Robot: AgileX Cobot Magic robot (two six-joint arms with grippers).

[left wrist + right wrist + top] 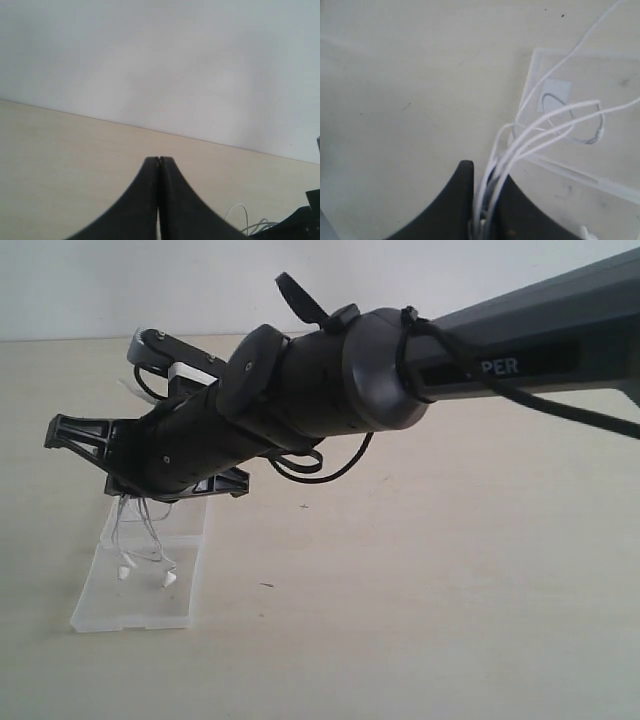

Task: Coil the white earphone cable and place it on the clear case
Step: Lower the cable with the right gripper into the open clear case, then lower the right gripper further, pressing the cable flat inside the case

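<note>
Right gripper (pixel 481 172): jaws closed on a bundle of several strands of the white earphone cable (pixel 495 167), as seen in the right wrist view. Left gripper (pixel 159 160): jaws pressed together with nothing seen between them, held clear above the worktop (pixel 420 600). In the exterior view the right arm (pixel 540 335) reaches across from 3 o'clock toward 9 o'clock, and its head hangs directly over the clear case (pixel 135 608). The case sits at about 8 o'clock in that view, lying flat and opened out. Its long axis runs from 6 o'clock toward 12 o'clock, leaning slightly to 1 o'clock. The cable strands drop from the jaws toward 6 o'clock, with their long axis close to vertical. The 2 earbuds (pixel 123 572) (pixel 168 579) are at the lower ends, side by side over the middle of the case; contact with the plastic cannot be confirmed. In the right wrist view the strands fan out from the jaws across the case half that carries the white label (pixel 554 95), and 1 strand runs on past the case edge. The plug and inline remote are not identifiable. A black robot cable (pixel 330 468) loops beneath the arm's wrist.
</note>
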